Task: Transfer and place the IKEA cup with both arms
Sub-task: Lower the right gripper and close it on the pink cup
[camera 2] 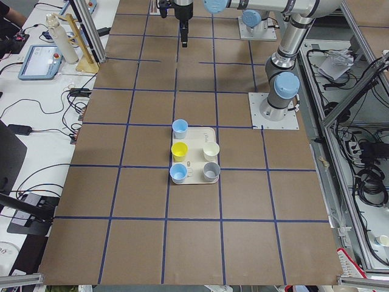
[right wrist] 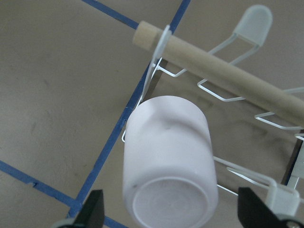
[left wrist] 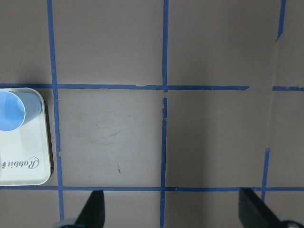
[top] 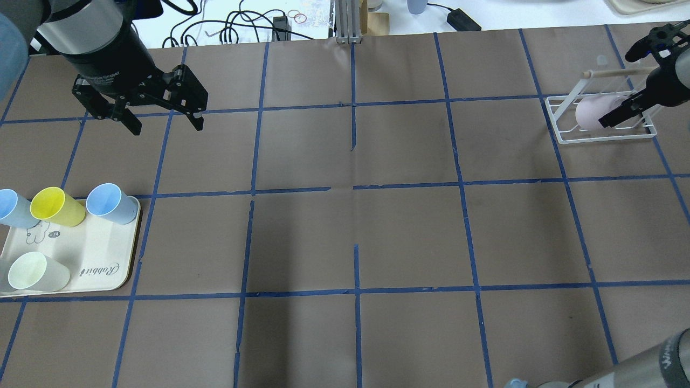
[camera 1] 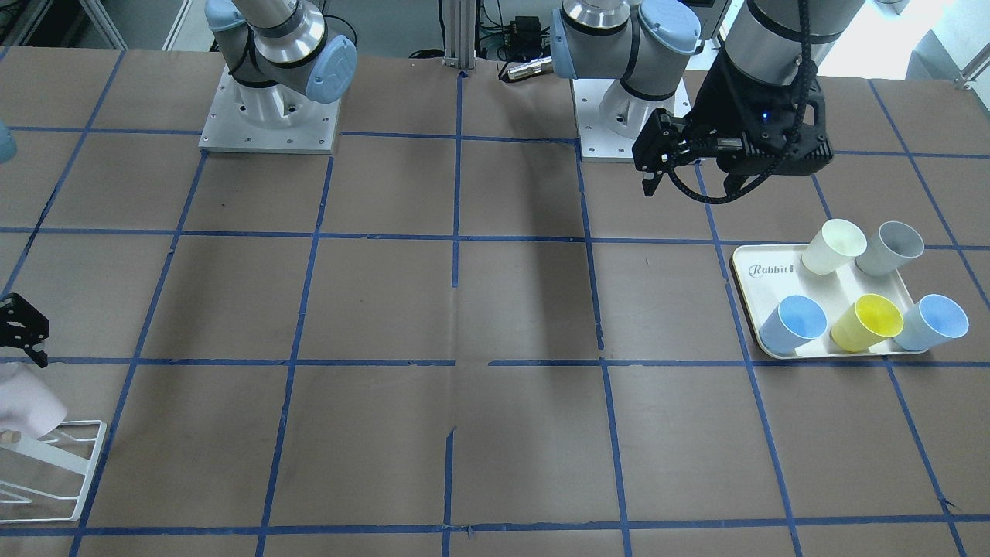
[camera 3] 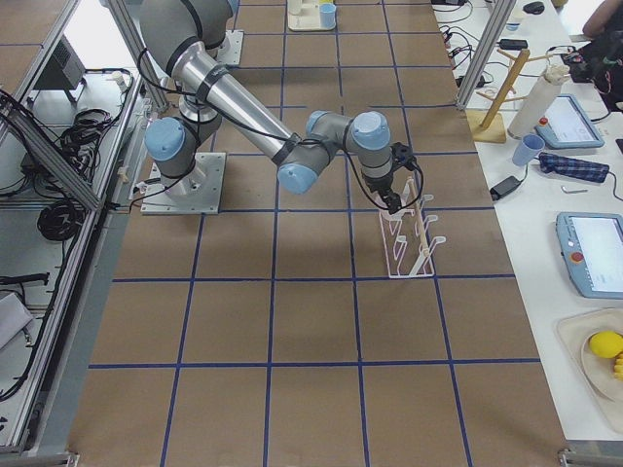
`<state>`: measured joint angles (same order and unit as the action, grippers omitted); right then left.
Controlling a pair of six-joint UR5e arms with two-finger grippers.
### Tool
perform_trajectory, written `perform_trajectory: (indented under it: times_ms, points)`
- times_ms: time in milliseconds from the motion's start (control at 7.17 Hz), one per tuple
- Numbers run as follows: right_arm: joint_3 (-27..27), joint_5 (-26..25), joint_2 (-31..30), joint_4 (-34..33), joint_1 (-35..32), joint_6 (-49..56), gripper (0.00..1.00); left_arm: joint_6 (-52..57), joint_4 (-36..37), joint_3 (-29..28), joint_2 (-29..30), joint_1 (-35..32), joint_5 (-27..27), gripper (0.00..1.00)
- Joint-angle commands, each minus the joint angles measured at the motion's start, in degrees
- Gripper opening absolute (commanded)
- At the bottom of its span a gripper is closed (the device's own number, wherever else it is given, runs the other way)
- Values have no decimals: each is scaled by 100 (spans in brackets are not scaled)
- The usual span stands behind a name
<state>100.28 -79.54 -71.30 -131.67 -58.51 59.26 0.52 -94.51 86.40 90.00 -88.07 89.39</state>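
IKEA cup (right wrist: 168,156) is seen resting on the white wire rack (top: 604,137), base turned outward | right end effector (right wrist: 170,203) is released, fingers spread either side of the cup | left end effector (top: 166,125) is released, suspended above the tabletop (top: 356,237) near the tray (top: 91,269)

Bright, even light; soft dark shadow bands cross the table (camera 1: 232,433), frames mostly sharp

Left gripper (top: 166,125), right gripper (top: 619,86): jaws spread.
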Motion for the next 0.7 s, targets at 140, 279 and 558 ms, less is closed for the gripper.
perform_trajectory:
  times_ms: [140,279,558]
  points:
    - [0,244,10,-8,-28,-11,100,0,2,9,0,-9,0,100]
    - [-8,264,19,-17,-37,-20,100,0,2,9,0,-9,0,100]
    - [-8,255,37,-8,-37,-11,96,0,2,9,-9,-9,0,100]
